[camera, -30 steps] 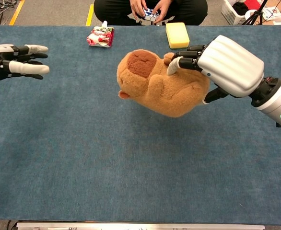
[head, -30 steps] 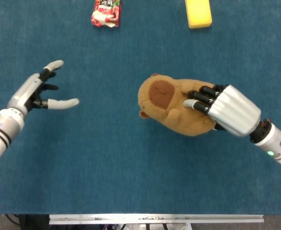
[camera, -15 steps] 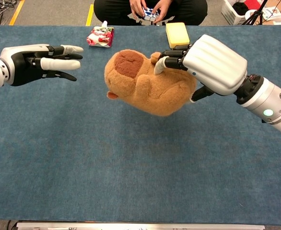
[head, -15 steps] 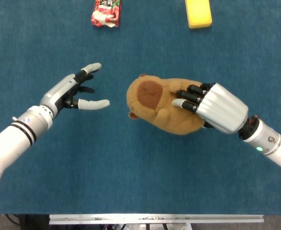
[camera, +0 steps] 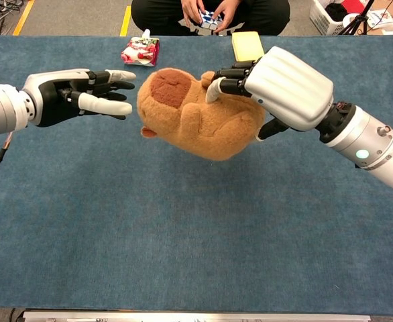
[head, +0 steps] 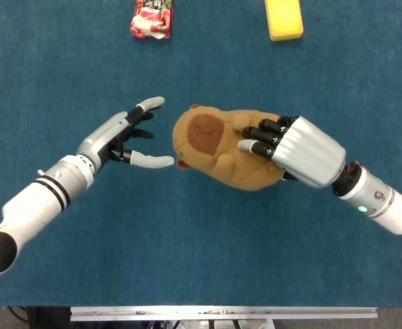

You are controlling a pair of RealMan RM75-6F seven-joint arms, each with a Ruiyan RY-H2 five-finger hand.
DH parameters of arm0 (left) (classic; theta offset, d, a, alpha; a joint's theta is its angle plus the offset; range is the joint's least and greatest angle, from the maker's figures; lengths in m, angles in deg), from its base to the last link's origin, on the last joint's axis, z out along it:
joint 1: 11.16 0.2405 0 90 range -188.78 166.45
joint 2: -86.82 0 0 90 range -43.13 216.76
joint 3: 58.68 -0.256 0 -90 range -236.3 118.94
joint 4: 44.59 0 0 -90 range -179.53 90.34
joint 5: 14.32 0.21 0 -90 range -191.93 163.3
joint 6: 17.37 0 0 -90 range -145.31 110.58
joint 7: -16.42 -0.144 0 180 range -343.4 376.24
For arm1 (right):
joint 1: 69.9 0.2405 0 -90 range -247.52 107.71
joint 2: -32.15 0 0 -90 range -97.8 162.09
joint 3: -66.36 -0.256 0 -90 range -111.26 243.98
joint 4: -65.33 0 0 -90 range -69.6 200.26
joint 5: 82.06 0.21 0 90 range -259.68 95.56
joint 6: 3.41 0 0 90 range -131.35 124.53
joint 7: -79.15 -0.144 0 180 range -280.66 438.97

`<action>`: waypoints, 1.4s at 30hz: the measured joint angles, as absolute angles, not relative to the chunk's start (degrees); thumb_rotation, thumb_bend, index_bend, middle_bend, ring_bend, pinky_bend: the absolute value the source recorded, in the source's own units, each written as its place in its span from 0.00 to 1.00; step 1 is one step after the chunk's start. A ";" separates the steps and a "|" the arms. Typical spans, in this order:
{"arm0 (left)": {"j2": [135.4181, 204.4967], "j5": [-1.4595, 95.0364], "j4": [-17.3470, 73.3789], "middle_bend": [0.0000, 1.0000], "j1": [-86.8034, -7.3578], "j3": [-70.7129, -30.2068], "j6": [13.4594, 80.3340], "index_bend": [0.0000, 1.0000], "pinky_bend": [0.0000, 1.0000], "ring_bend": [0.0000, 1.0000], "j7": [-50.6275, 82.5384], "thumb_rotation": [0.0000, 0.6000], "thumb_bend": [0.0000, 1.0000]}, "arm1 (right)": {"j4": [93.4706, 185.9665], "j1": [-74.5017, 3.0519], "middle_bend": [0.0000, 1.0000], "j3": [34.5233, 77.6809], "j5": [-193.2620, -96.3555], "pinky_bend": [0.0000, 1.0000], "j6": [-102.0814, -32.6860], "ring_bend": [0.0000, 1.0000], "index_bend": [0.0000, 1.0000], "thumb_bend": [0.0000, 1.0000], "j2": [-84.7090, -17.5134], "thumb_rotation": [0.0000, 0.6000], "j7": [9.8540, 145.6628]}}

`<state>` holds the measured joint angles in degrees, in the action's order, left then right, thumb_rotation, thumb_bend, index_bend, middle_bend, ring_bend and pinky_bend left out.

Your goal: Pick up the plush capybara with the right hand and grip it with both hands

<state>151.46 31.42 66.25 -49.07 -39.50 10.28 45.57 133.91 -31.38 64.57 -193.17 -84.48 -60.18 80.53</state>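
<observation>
The tan plush capybara (head: 218,147) (camera: 190,114) hangs above the blue table, its darker face patch turned up and to the left. My right hand (head: 297,149) (camera: 277,84) grips its rear half from the right, dark fingers pressed into the fur. My left hand (head: 122,137) (camera: 82,94) is open at the same height, fingers spread and pointing at the plush's head. Its fingertips (head: 165,162) end just short of the snout; I see a narrow gap in the chest view.
At the far edge lie a red-and-white snack packet (head: 151,17) (camera: 140,50) and a yellow sponge (head: 284,18) (camera: 247,45). A seated person's hands (camera: 210,12) show beyond the table. A white basket (camera: 330,15) stands at the far right on the floor.
The left hand has swept right across the table toward the plush, staying open. The right hand has carried the capybara leftward to meet it.
</observation>
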 measured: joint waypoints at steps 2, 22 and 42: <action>152.16 31.72 66.23 0.00 -49.16 -39.60 10.86 0.00 0.19 0.00 45.70 0.87 0.00 | 133.65 -31.25 0.70 64.64 -193.07 0.81 -84.63 0.71 0.79 0.00 -60.43 1.00 80.36; 156.66 23.69 67.30 0.18 -51.63 -42.39 20.54 0.19 0.54 0.21 42.49 1.00 0.00 | 130.66 -29.24 0.70 64.81 -192.09 0.81 -85.25 0.71 0.79 0.00 -63.79 1.00 79.00; 156.57 23.31 67.71 0.16 -51.72 -41.07 17.11 0.18 0.55 0.21 44.77 1.00 0.00 | 128.53 -28.29 0.70 65.61 -191.17 0.81 -85.19 0.71 0.79 0.00 -65.11 1.00 78.67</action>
